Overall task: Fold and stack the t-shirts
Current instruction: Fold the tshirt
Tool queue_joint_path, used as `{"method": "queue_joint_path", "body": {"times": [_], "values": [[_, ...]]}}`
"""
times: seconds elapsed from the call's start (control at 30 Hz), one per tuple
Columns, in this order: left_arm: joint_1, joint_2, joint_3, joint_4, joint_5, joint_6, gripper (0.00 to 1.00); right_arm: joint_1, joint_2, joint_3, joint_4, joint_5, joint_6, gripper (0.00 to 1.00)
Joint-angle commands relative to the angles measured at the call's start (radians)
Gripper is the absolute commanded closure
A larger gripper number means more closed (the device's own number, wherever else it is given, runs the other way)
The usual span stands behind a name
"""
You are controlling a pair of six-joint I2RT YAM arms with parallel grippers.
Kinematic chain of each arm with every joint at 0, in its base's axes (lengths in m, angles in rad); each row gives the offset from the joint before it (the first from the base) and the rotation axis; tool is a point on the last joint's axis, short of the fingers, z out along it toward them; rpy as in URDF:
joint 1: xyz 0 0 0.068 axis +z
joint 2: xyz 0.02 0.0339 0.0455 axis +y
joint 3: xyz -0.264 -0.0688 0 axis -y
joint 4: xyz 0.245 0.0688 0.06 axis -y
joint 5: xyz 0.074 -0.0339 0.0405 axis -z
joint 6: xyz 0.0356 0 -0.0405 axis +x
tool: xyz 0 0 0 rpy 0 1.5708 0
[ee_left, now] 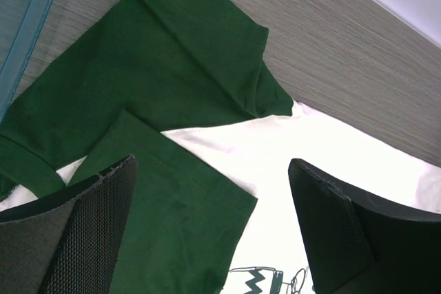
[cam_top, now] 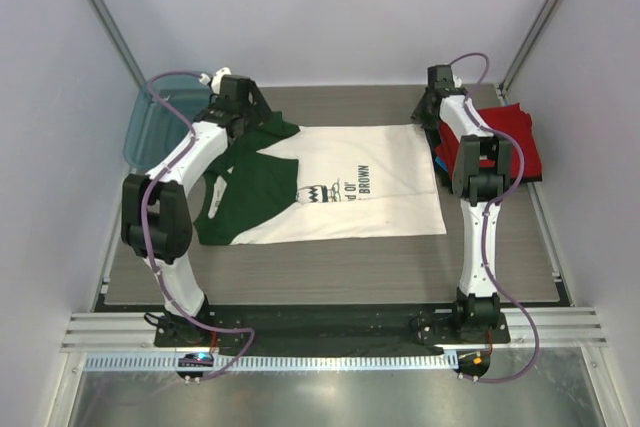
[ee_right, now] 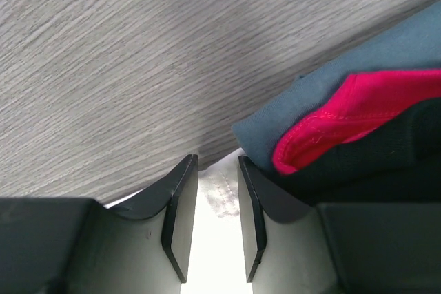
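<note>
- Grey wood-grain surface (cam_top: 330, 267) fills the middle of the top view and carries all the cloth.
- The white t-shirt with dark green sleeves (cam_top: 390, 197) lies at the centre of the frame with its lower side already folded up. Its black chest print faces up, its collar end is at the left and its hem at the right.
- The stack of folded shirts (cam_top: 515, 137), red on top with dark and blue layers, sits at the right edge, just beside the hem's upper corner.
- A teal tub (cam_top: 150, 127) leans at the upper left, off the cloth.
- The left pincer (ee_left: 213, 191) has its jaws wide apart with nothing between them. It hangs over the upper green sleeve, where green meets white.
- The right pincer (ee_right: 215, 170) has its jaws close, with a narrow gap. The white hem shows in that gap with the stack just right of it. Whether the cloth is pinched I cannot tell.
- The step looks like the second lengthwise fold, with both pincers at the shirt's upper edge.
- The next move likely needs the left to close on the sleeve edge and the right to have a sure hold. Both would then carry that edge toward the bottom of the frame together, clear of the stack.
</note>
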Motion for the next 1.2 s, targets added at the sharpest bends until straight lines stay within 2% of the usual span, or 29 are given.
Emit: {"method": "queue_joint_path", "body": {"times": [0.0,0.13,0.27,0.3,0.33,0.6,0.8,0.93,1.03,1.17], "values": [[0.007,0.000,0.058,0.006,0.028,0.025,0.09,0.017,-0.037,-0.023,-0.029,0.050,-0.032,0.64],[0.016,0.020,0.081,-0.011,0.027,0.031,0.09,0.026,-0.040,-0.024,-0.034,0.058,-0.033,0.63],[0.029,0.045,0.101,-0.021,0.028,0.033,0.09,0.031,-0.034,-0.029,-0.034,0.059,-0.029,0.83],[0.032,0.054,0.107,-0.021,0.028,0.036,0.09,0.031,-0.035,-0.027,-0.032,0.058,-0.029,0.86],[0.036,0.063,0.123,-0.021,0.030,0.047,0.09,0.032,-0.039,-0.026,-0.032,0.055,-0.029,0.98],[0.047,0.226,0.281,-0.071,0.008,0.100,0.10,0.037,-0.158,-0.087,0.030,0.030,-0.027,0.99],[0.047,0.331,0.389,-0.080,-0.016,0.136,0.12,0.051,-0.224,-0.136,0.054,0.099,-0.052,0.99],[0.047,0.408,0.472,-0.093,-0.076,0.145,0.12,0.061,-0.239,-0.158,0.054,0.138,-0.059,0.99],[0.046,0.483,0.560,-0.105,-0.123,0.137,0.20,0.064,-0.253,-0.176,0.057,0.141,-0.056,0.99],[0.047,0.577,0.683,-0.151,-0.224,0.087,0.23,0.067,-0.263,-0.204,0.083,0.116,-0.050,0.99]]}}
